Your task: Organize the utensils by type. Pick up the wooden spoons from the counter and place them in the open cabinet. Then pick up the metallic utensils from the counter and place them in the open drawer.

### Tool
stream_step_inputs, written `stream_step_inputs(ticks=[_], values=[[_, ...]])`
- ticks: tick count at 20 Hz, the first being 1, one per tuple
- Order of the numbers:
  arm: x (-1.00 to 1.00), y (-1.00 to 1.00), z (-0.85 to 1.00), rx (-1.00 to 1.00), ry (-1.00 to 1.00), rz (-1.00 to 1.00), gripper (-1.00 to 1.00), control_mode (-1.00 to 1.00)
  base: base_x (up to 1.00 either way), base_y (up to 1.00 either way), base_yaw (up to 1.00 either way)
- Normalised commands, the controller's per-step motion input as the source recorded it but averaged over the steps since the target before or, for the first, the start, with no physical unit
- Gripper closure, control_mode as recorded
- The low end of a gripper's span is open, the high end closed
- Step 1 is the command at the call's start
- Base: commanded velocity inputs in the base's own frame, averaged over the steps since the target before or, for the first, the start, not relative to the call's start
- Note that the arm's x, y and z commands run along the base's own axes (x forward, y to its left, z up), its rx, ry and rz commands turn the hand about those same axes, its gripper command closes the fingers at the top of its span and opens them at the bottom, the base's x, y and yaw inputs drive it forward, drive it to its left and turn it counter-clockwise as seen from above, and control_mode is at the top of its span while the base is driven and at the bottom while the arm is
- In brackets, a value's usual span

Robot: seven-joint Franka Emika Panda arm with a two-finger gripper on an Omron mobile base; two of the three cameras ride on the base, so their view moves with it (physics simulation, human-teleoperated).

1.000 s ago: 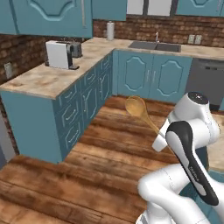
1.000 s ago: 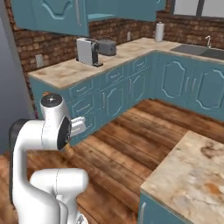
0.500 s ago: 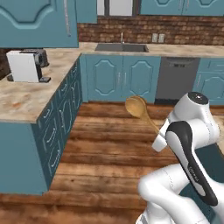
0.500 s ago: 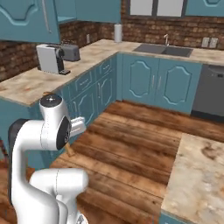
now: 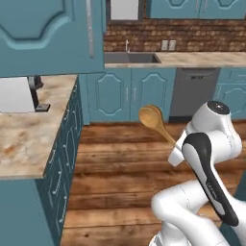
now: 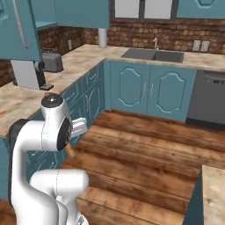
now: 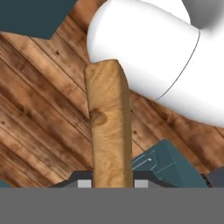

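Both base views had swung right as the base drove; the folded white arm (image 5: 206,158) kept its gripper (image 7: 112,181) clamped on the light orange-brown wooden spoon (image 5: 153,120), centre frame, bowl tilted up-left above the plank floor (image 5: 120,163).

The wooden spoon (image 5: 154,120) is a light orange-brown, its handle showing a darker knot and fine grain in the hand view. The counter (image 5: 29,139) is beige marbled stone with rust-brown patches, and the drawer fronts (image 5: 60,168) under its edge are teal-blue. The cabinet (image 5: 48,36) on the wall is the same teal, with a pale raised trim. The floor (image 6: 145,162) is reddish-brown planks with dark seams. The back wall (image 5: 192,36) is brown brick with dark mortar. The dishwasher (image 5: 190,91) is dark grey. The coffee machine (image 5: 17,94) near the counter's edge looks pale grey with a black part, though it is blurred. The sink (image 6: 151,54) is grey.
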Motion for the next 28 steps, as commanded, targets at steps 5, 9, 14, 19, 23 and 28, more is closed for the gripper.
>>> stream_step_inputs(ticks=[5,9,14,19,23,28], values=[[0.0,0.0,0.0,0.0,0.0,0.0,1.0,1.0,1.0,0.13,-0.04],[0.0,0.0,0.0,0.0,0.0,0.0,1.0,1.0,1.0,0.03,0.01],[0.0,0.0,0.0,0.0,0.0,0.0,1.0,1.0,1.0,0.01,0.14],[0.0,0.0,0.0,0.0,0.0,0.0,1.0,1.0,0.97,0.01,0.32],[0.0,0.0,0.0,0.0,0.0,0.0,1.0,1.0,0.71,0.04,0.39],[0.0,0.0,0.0,0.0,0.0,0.0,1.0,1.0,0.41,0.06,0.54]])
